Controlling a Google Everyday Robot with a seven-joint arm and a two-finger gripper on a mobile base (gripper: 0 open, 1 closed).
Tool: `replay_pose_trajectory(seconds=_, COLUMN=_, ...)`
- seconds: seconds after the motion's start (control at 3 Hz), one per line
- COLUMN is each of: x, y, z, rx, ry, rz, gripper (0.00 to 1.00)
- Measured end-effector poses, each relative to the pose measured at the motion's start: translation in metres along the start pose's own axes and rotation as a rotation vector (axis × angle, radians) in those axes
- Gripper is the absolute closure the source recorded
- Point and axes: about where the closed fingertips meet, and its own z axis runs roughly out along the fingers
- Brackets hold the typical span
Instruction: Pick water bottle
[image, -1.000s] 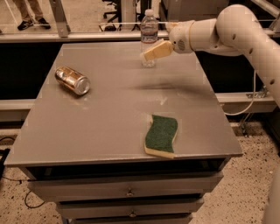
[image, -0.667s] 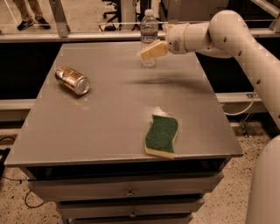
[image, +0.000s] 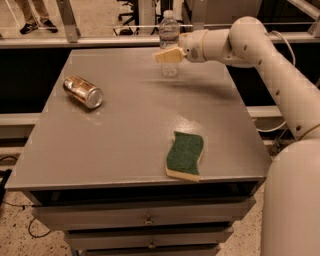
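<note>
Water bottle (image: 169, 30) upright at far edge of table (image: 135, 125), cap up, long axis vertical.
Gripper (image: 165, 55) at bottle's mid-height, reaching in from the right; clamped or loose, cannot tell. Can (image: 83, 91) lies left, sponge (image: 185, 155) near front.

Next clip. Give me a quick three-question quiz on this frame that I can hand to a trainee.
1. True or false: the can stands upright.
2. Fill in: the green thing lying near the table's front edge is a ___.
3. Where is the gripper? A. over the can; B. at the water bottle, near the far edge; C. down by the drawers.

Key: 1 false, it lies on its side; 2 sponge; 3 B.
</note>
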Motion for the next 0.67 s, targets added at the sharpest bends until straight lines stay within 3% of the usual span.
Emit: replay_pose_trajectory(seconds=0.67, x=-0.015, y=0.009, z=-0.018, rx=-0.021, ry=-0.061, rz=0.020, gripper=0.78)
